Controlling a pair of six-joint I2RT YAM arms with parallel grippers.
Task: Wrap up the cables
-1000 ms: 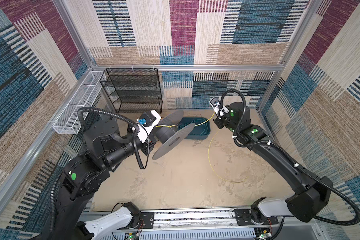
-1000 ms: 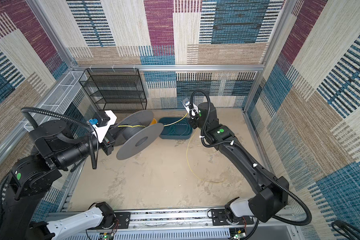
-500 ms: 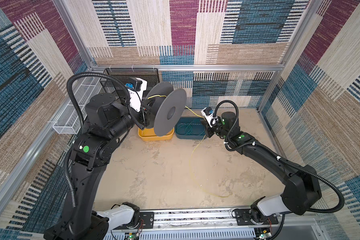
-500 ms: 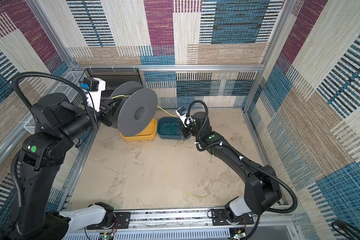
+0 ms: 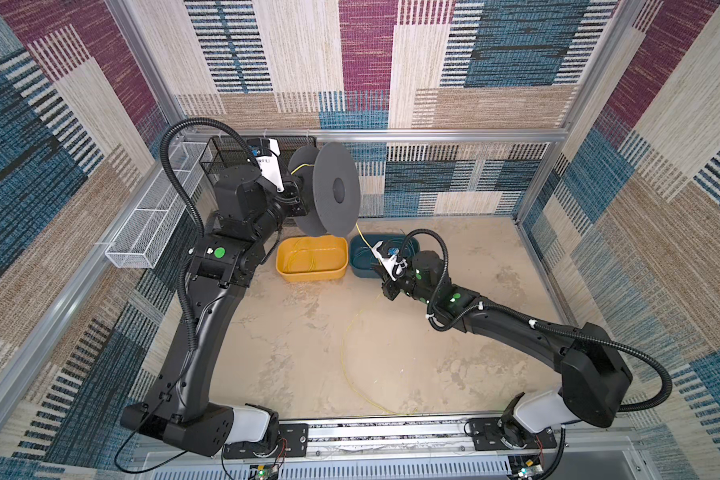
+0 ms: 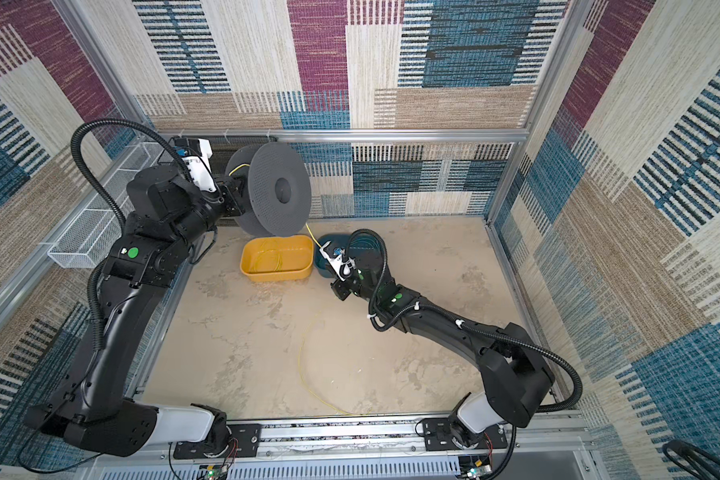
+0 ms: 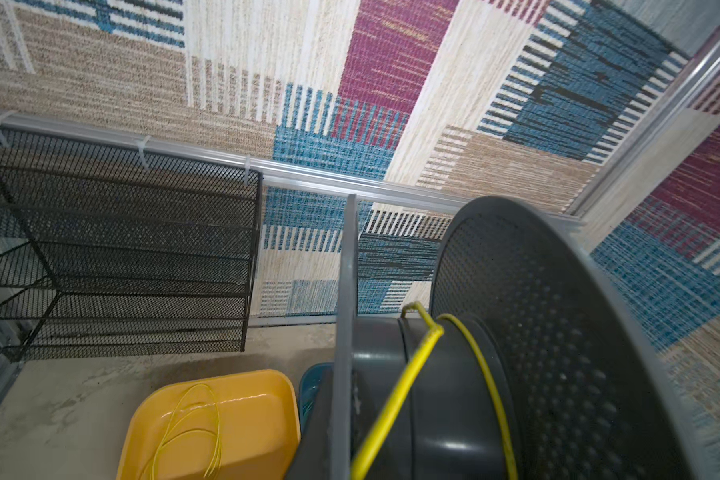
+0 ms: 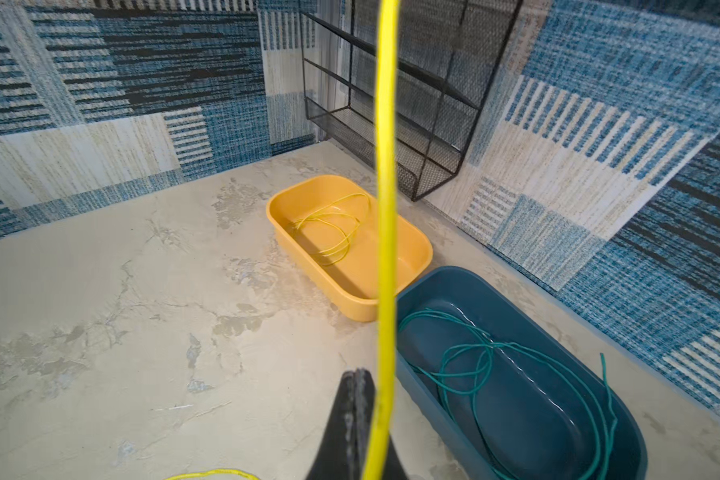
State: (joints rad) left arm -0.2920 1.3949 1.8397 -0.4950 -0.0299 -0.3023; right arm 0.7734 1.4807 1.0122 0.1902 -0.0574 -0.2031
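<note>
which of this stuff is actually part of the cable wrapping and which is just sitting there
In the job:
- yellow cable running to the grey reel

Lying about:
- yellow coil in the yellow tub
- teal coil in the blue tub
- black mesh rack
- white wire basket

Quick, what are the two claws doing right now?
Left gripper: shut on the grey spool.
Right gripper: shut; yellow cable runs alongside, pinched or not unclear.
</note>
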